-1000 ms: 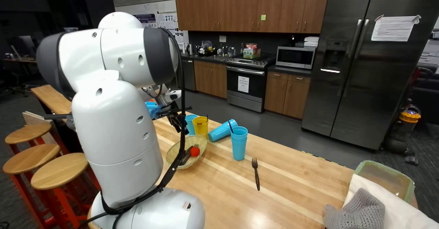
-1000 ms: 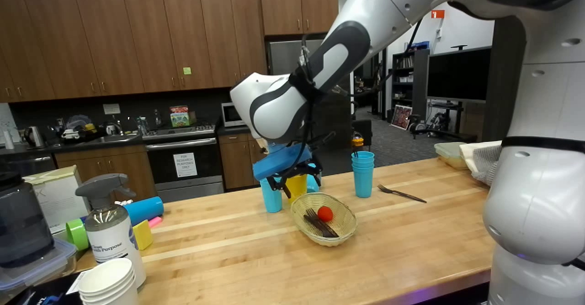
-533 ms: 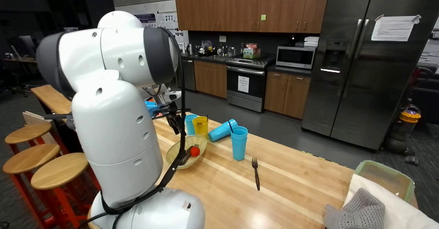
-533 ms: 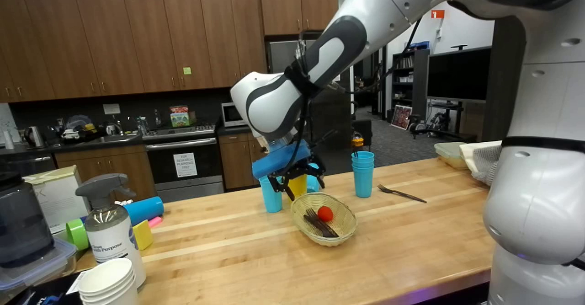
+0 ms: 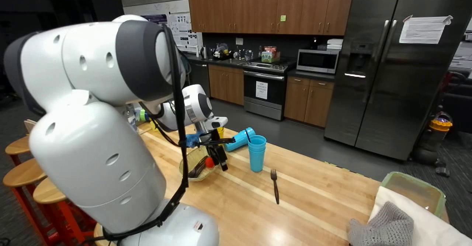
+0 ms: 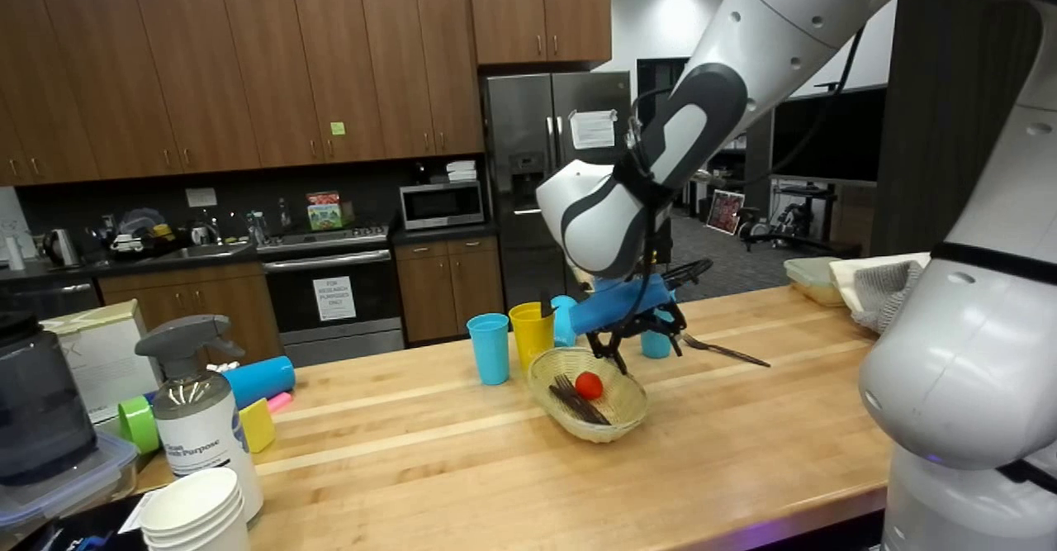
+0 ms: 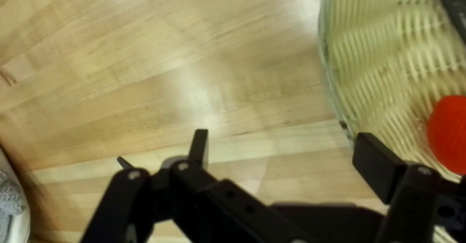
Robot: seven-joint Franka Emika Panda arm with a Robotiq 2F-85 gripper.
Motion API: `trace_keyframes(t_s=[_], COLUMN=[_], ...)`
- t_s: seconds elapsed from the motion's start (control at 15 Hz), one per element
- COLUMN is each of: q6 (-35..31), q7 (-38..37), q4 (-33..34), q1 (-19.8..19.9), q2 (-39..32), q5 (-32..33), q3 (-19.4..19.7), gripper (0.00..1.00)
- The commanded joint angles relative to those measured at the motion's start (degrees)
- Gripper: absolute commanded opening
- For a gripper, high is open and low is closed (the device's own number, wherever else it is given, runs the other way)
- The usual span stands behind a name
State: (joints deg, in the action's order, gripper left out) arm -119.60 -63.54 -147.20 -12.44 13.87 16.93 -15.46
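Note:
My gripper (image 7: 284, 142) stands open with nothing between its fingers. It hangs over the wooden table at the edge of a woven basket (image 7: 367, 71); one finger overlaps the rim in the wrist view, and whether it touches I cannot tell. Inside the basket lie a red ball (image 7: 449, 137) and dark forks (image 6: 578, 402). In an exterior view the gripper (image 6: 651, 359) sits by the basket's right side, partly hiding a stack of cyan cups (image 6: 656, 345). Another dark fork (image 5: 275, 187) lies alone on the table. A thin dark tip (image 7: 123, 162) shows beside the left finger.
Behind the basket stand a cyan cup (image 6: 490, 351) and a yellow cup (image 6: 531, 336); another cyan cup (image 5: 236, 142) lies on its side. A container (image 5: 416, 194) and grey cloth (image 5: 387, 224) occupy one table end. A spray bottle (image 6: 206, 435) and white cups (image 6: 198, 510) occupy the other.
Mostly within the last half second, the arm has swung right in both exterior views. My gripper has left the upright cyan and yellow cups for the basket's right side, and sits lower.

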Motion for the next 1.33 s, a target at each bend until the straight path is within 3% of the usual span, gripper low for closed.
trace_keyframes(t_s=[0.0,0.4,0.8,0.87,1.27], q6=[-4.58,-7.04,-6.06,-6.08,-5.77], q7=[3.85,5.85,8.33,6.18,8.07], q4=[-6.66,-10.12,-12.21,-9.70,-10.89], q1=[3.22,6.24,5.63,6.79,6.68], q2=[5.57,9.35,17.19,11.25,15.89], q5=[1.06,1.12,0.09,0.22,-0.30], q3=[2.31,2.61,2.28,1.22,0.86], gripper=[1.00,1.00,1.00,1.00,1.00])
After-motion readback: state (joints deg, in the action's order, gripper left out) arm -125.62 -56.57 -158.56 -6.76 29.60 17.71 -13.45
